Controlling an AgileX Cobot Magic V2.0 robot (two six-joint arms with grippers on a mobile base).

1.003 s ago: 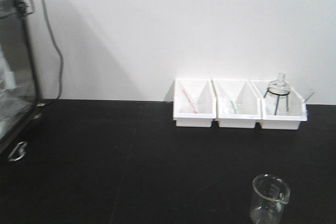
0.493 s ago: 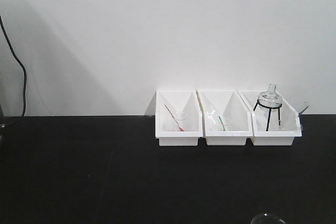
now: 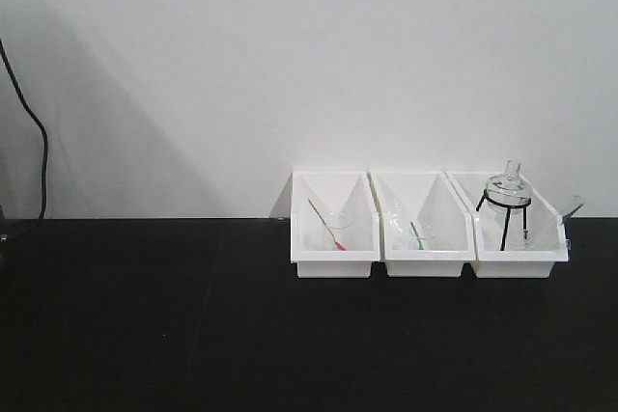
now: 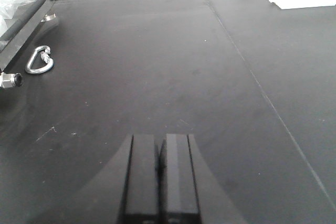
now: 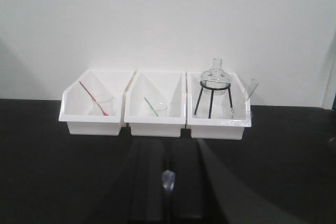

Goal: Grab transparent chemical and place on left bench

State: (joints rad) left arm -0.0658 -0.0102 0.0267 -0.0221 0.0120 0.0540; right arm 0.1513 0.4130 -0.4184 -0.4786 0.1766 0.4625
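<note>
Beside the tripod (image 5: 212, 102), unseen by left wrist, transparent chemical (image 5: 251, 89) leans; both jaws closed.

Open black bench (image 3: 193, 335) ahead; three white bins (image 3: 430, 265) block the wall (image 3: 290, 65)

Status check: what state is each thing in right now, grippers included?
transparent chemical, leaning in the right bin, ungrasped.
round flask, upright on black stand.
red-tipped stick, leaning in left beaker.
green-tipped stick, leaning in middle beaker.
left gripper, shut, empty.
right gripper, looks shut, blurred.
</note>
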